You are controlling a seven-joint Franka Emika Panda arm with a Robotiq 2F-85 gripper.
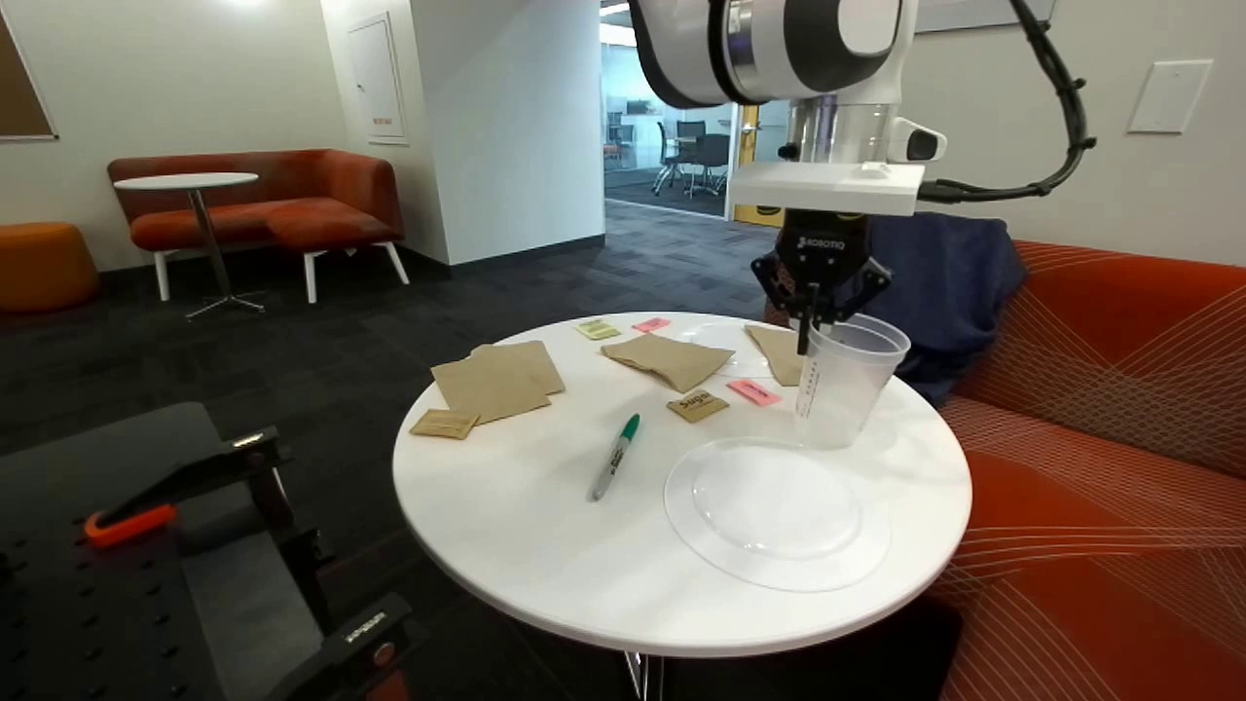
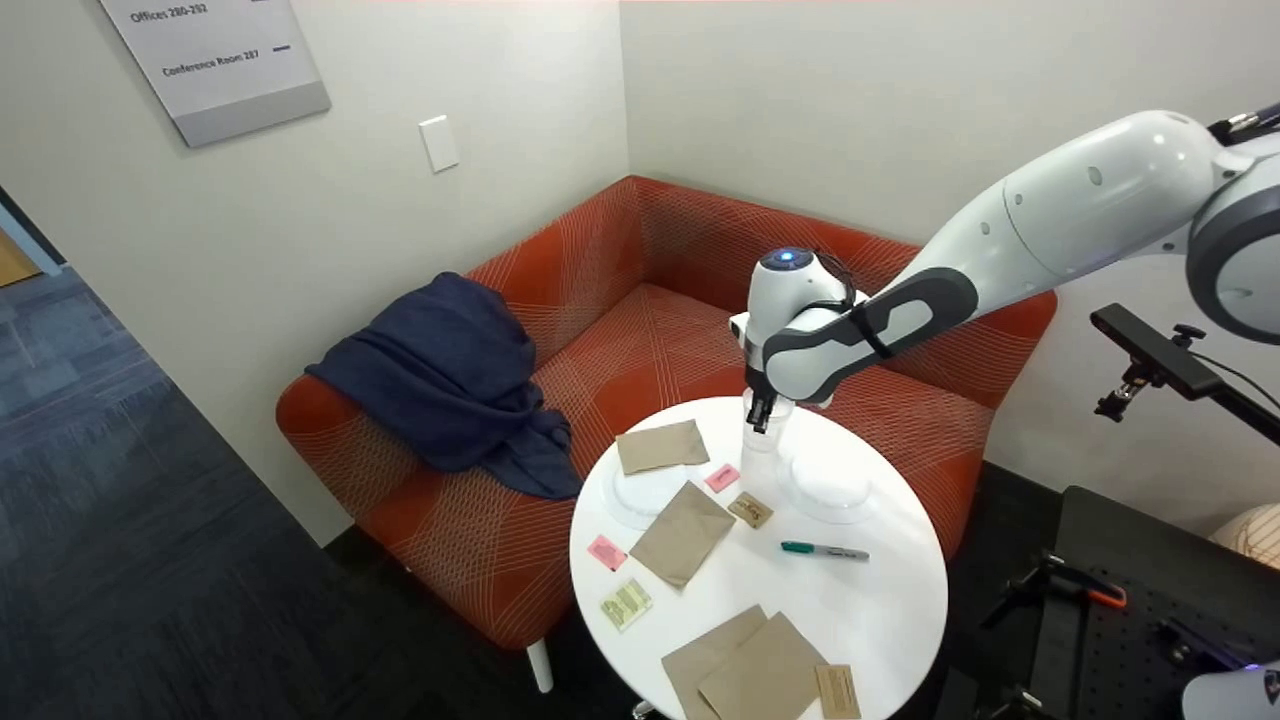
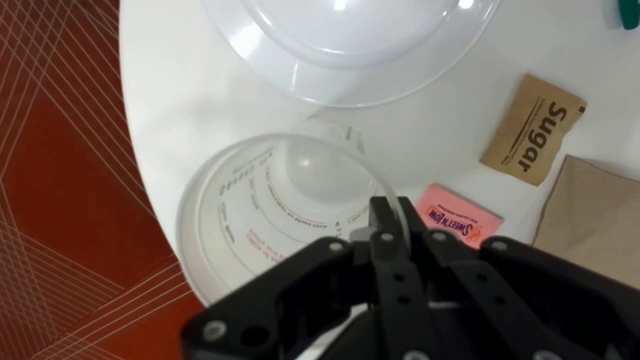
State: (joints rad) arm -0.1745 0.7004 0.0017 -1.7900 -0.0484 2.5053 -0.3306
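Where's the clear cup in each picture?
In an exterior view: cup right of centre, right of the sugar packet.
In an exterior view: cup right of centre, above the sugar packet.
Wrist view: cup left of centre, left of the sugar packet.
Shared landmark: that sugar packet.

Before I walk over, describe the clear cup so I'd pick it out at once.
Find the round white table under the robot arm. Near its edge, the black claw pinches a clear cup by the rim. Printed markings and deep walls set it apart from the flat clear plate beside it.
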